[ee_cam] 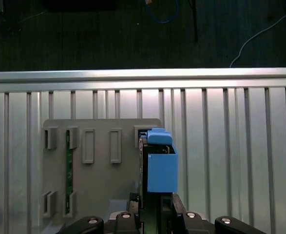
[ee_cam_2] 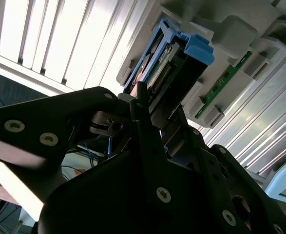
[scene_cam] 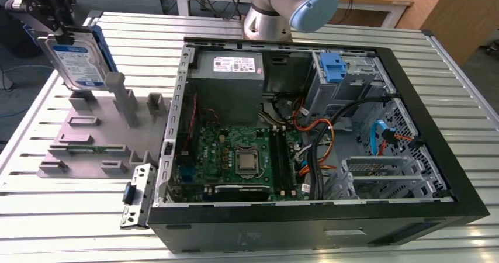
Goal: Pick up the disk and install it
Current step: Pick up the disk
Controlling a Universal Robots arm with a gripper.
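exterior view: even, diffuse light from above; the table (scene_cam: 70,228) slats shine pale, the case (scene_cam: 312,231) interior lies in soft shadow, the disk (scene_cam: 78,61) label gleams. second wrist view: hard glare bleaches the slats; the gripper (ee_cam_2: 150,105) is a dark, backlit mass. first wrist view: slats evenly lit, edge rail bright, the floor (ee_cam: 84,34) beyond dim.
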